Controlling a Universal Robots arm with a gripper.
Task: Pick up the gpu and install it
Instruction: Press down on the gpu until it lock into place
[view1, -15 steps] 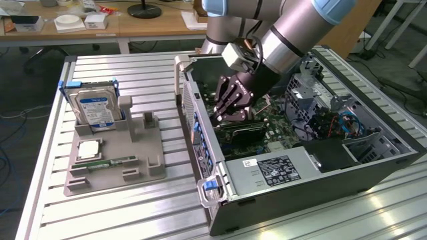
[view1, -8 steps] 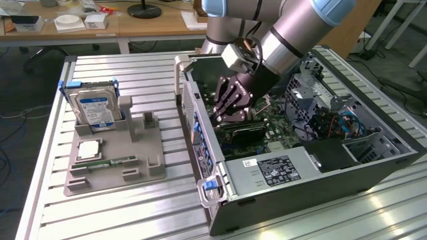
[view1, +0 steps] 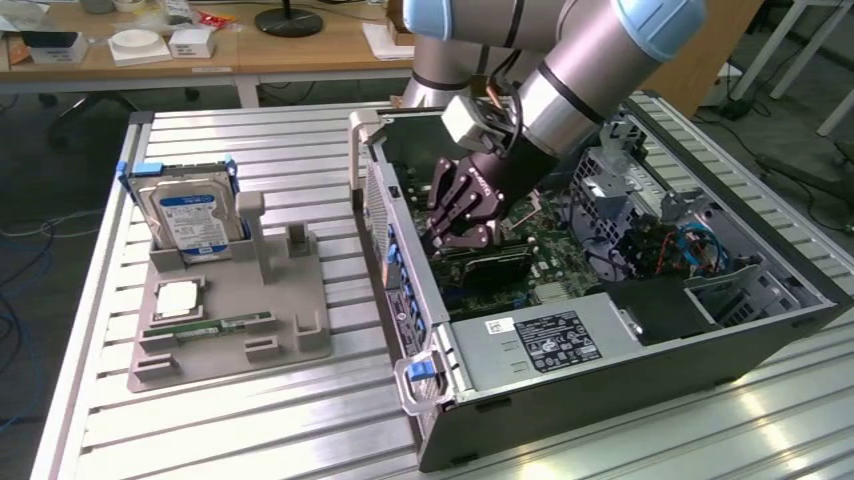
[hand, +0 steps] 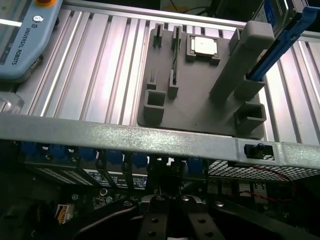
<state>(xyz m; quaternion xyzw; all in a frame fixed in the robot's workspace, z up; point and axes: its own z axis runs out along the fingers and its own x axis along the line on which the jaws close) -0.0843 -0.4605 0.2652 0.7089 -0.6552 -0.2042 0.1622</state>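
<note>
On the exterior view's left, a grey fixture tray (view1: 227, 300) is seen on the slatted aluminium surface (view1: 267, 420), toward its left edge. A silver hard drive (view1: 191, 218) with a blue-white label is held upright at the tray's far end, and a square processor chip (view1: 178, 298) and a slim green memory stick (view1: 220, 325) are laid nearer its near end. No card is seen in the tray's upright slots.

To the right, an open computer case (view1: 601, 340) is laid on its side across the middle and right of the surface. The claw (view1: 463, 237) is lowered into the case over the motherboard (view1: 561, 250), with its fingers drawn together, clenched. Directly below it, a dark flat card, judged to be the gpu (view1: 491, 268), is seen lying low against the board near the case's rear wall; the fingers are not gripping it, but whether they are pressing on it cannot be told.

In the wrist view, the closed fingers (hand: 170, 212) are seen beneath the case's metal rim (hand: 150, 136), facing a row of blue slot clips (hand: 115, 157).

The installing step is judged to be in hand, with the pick-up done. A straight, even push into the slot is called for, the bracket end being kept lined up with the rear opening so that the card is not seated tilted.
</note>
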